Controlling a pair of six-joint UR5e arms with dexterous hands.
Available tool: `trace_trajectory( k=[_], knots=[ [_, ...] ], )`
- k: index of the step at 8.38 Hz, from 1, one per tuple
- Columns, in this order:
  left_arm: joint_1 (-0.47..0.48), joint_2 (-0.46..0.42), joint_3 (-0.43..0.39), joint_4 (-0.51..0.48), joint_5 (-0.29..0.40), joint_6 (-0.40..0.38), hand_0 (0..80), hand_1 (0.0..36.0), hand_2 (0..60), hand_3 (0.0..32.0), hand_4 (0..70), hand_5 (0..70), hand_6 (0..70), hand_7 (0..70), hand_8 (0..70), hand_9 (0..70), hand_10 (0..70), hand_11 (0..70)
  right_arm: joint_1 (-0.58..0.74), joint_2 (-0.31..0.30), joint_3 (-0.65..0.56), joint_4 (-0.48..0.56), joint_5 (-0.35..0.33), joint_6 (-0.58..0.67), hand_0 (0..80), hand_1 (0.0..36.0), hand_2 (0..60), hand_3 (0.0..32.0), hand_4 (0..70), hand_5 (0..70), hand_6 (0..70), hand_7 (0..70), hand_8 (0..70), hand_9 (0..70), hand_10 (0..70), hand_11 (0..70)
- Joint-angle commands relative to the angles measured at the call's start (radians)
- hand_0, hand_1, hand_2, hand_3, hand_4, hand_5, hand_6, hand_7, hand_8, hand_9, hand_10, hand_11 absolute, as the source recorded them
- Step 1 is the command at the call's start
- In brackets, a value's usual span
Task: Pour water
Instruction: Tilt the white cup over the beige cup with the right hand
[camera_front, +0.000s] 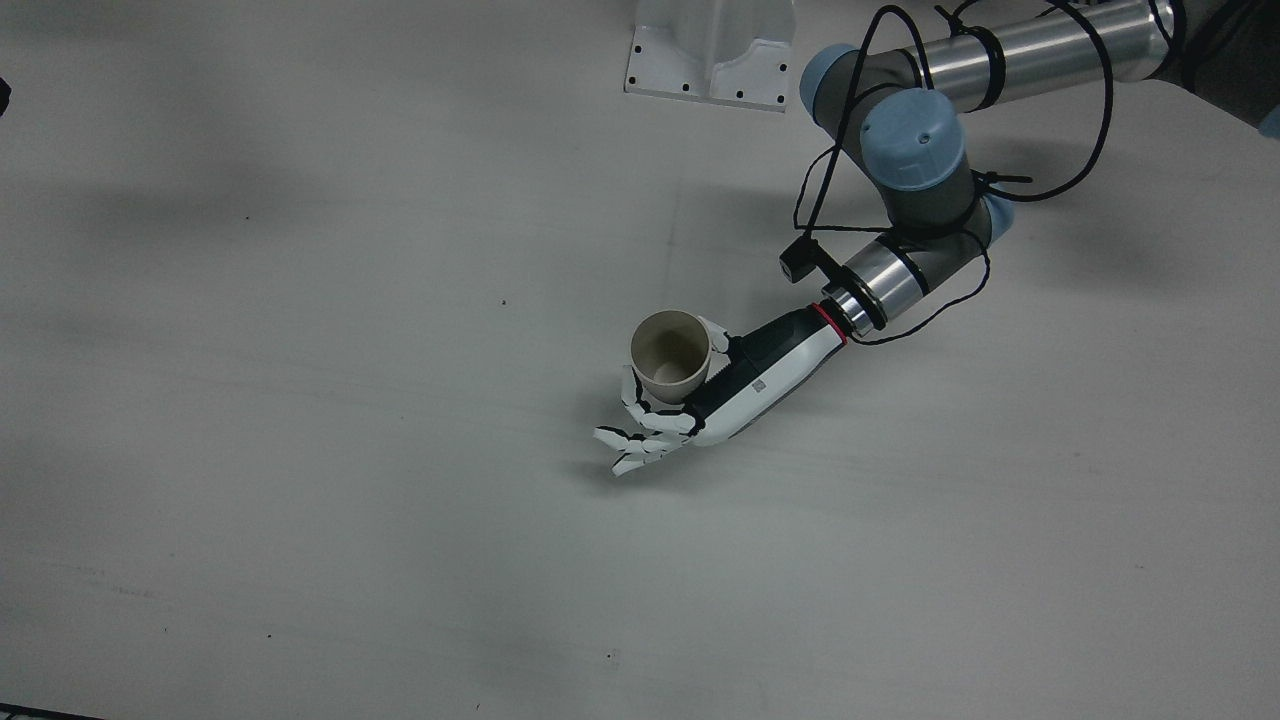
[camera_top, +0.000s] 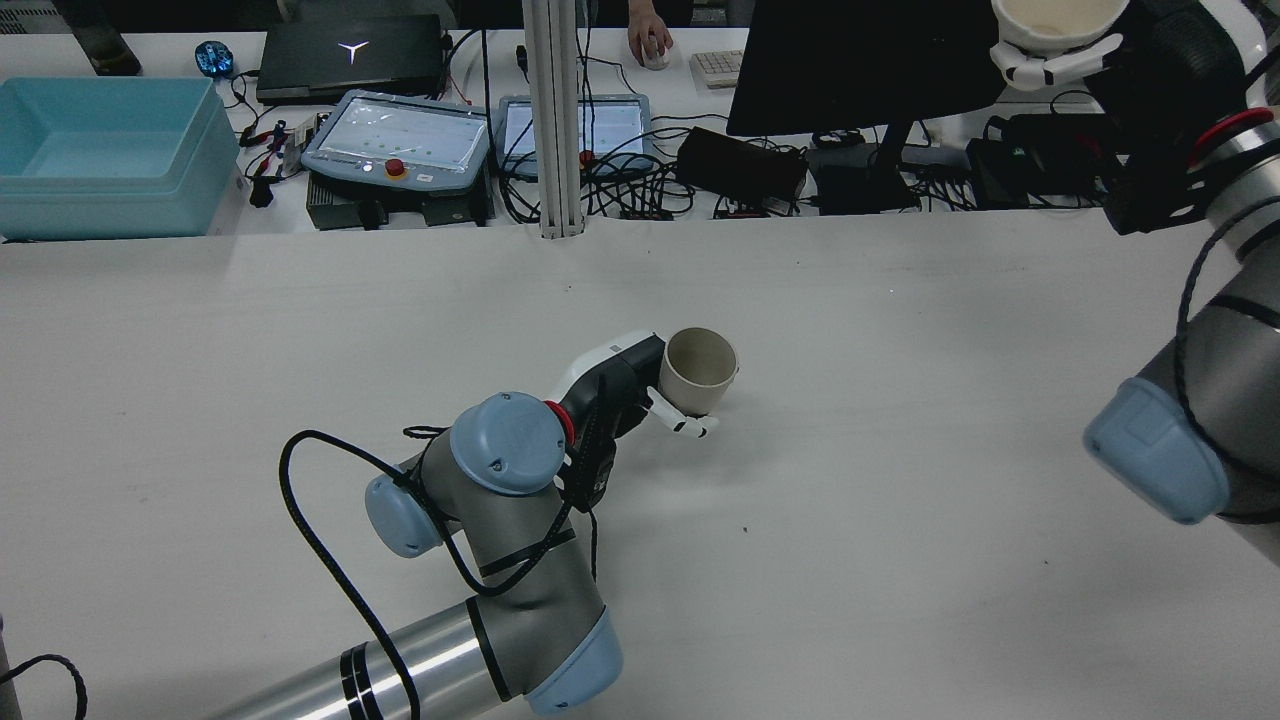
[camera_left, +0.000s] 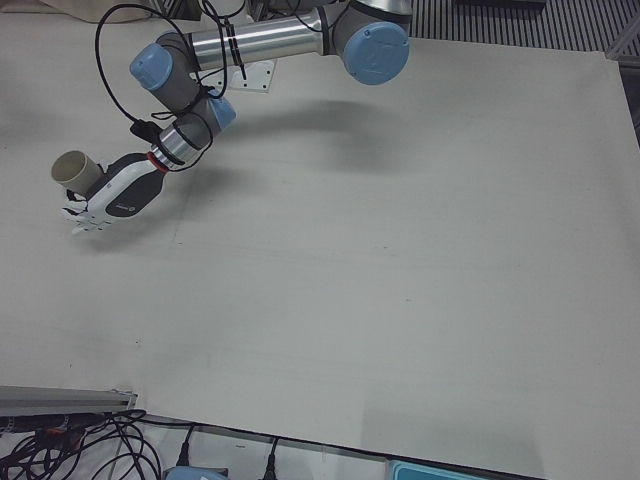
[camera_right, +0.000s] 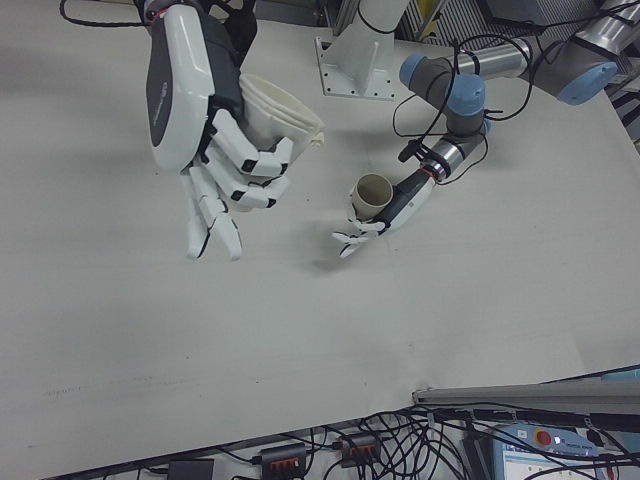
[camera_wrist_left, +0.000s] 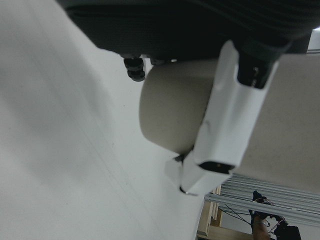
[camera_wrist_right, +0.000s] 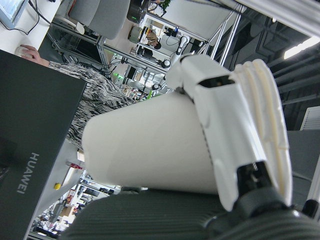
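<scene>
My left hand (camera_front: 725, 385) is shut on a beige cup (camera_front: 670, 350) near the middle of the table. The cup stands upright with its mouth open upward, and its inside looks dry. The rear view shows this cup (camera_top: 700, 370) just right of the left hand (camera_top: 615, 385). The left-front view has the cup (camera_left: 75, 170) and the hand (camera_left: 120, 195) at its left edge. The cup's base is clear of the table. My right hand (camera_right: 200, 120) is raised high and shut on a second pale cup (camera_right: 280, 115), which also shows at the rear view's top right (camera_top: 1050, 20).
The arm's white base plate (camera_front: 710, 60) is bolted at the table's far edge. Beyond the table stand a blue bin (camera_top: 100, 150), teach pendants (camera_top: 400, 140) and a dark monitor (camera_top: 860, 60). A person's hand (camera_top: 650, 40) rests on a mouse. Cables (camera_right: 380, 440) hang at the front edge.
</scene>
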Motion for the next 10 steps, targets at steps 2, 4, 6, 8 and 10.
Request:
trace_trajectory(
  k=[2, 4, 6, 8, 10],
  knots=[
    [0.014, -0.061, 0.039, -0.003, -0.021, -0.001, 76.8, 36.0, 60.0, 0.0, 70.0, 70.0, 23.0, 29.8, 11.7, 6.3, 4.4, 8.9, -0.231, 0.101, 0.062, -0.019, 0.2, -0.446, 80.0, 36.0, 60.0, 0.0, 63.6, 70.0, 34.3, 63.5, 5.8, 11.3, 0.0, 0.0],
    [0.008, -0.085, 0.039, -0.001, -0.027, -0.006, 77.0, 36.0, 60.0, 0.0, 70.0, 70.0, 22.6, 29.5, 11.6, 6.2, 4.2, 8.6, -0.35, 0.111, 0.059, -0.018, 0.31, -0.66, 80.0, 36.0, 60.0, 0.0, 63.4, 70.0, 33.3, 63.4, 5.6, 11.2, 0.0, 2.5],
    [0.003, -0.113, 0.039, 0.0, -0.05, -0.007, 77.5, 36.0, 60.0, 0.0, 70.0, 70.0, 23.2, 30.0, 11.5, 6.3, 4.2, 8.5, -0.458, 0.12, 0.078, -0.012, 0.4, -0.878, 80.0, 36.0, 60.0, 0.0, 59.1, 70.0, 30.2, 57.8, 5.0, 10.1, 1.8, 7.2],
    [-0.01, -0.14, 0.039, 0.013, -0.055, -0.007, 78.4, 36.0, 60.0, 0.0, 70.0, 70.0, 24.2, 31.0, 11.8, 6.7, 4.1, 8.4, -0.533, 0.106, 0.068, -0.009, 0.463, -0.955, 80.0, 36.0, 60.0, 0.0, 53.9, 70.0, 26.1, 50.1, 4.2, 8.6, 3.1, 9.3],
    [-0.026, -0.144, 0.039, 0.013, -0.049, -0.009, 78.4, 36.0, 60.0, 0.0, 70.0, 70.0, 24.3, 31.1, 11.8, 6.7, 4.2, 8.5, -0.517, 0.058, 0.136, -0.007, 0.49, -0.954, 80.0, 36.0, 60.0, 0.0, 50.9, 70.0, 24.6, 45.4, 3.9, 7.6, 4.6, 11.4]
  ],
)
